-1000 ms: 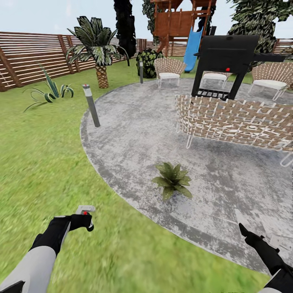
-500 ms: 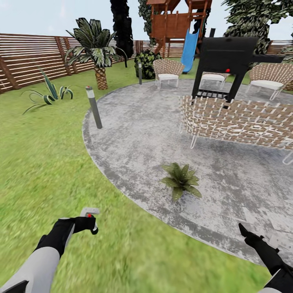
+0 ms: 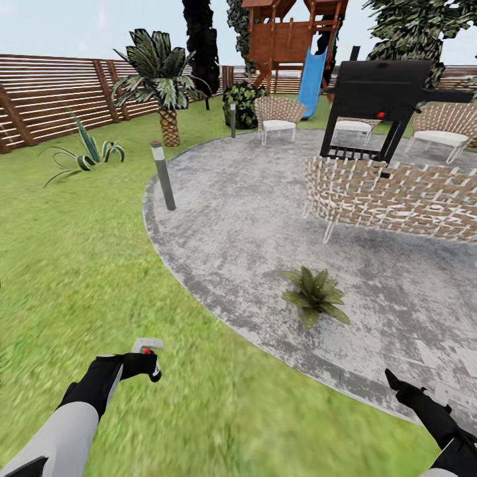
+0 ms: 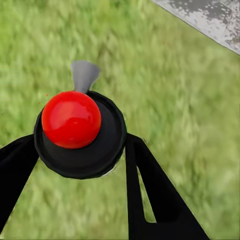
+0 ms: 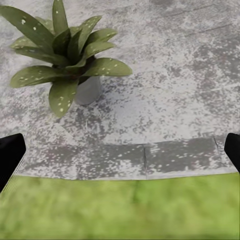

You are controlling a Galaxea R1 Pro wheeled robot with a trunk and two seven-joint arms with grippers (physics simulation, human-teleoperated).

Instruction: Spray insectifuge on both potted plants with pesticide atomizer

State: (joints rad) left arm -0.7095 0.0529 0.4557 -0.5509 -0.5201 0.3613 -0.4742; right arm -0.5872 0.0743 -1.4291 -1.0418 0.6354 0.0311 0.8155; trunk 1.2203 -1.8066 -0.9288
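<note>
My left gripper (image 3: 142,364) is shut on the pesticide atomizer (image 3: 147,345), held low over the lawn; its black top with a red knob and a grey nozzle shows between the black fingers. In the left wrist view the atomizer (image 4: 71,119) shows as a red knob on a black disc between my fingers (image 4: 150,195). One potted plant (image 3: 315,295), a low green rosette, stands on the grey patio (image 3: 252,218) near its edge, ahead and to the right. The right wrist view looks at this potted plant (image 5: 65,50) in its pale grey pot. My right gripper (image 3: 396,386) is open and holds nothing.
A grey bollard lamp (image 3: 163,175) stands at the patio's left rim. A wicker sofa (image 3: 397,199), a black grill (image 3: 384,93) and wicker chairs (image 3: 275,112) fill the patio's far right. A palm (image 3: 162,79) and a wooden fence (image 3: 53,93) lie beyond the lawn (image 3: 79,265).
The whole view has shifted, so the plant, lamp and furniture now sit further right in the picture. Both arms keep their places, and the left gripper still holds the atomizer.
</note>
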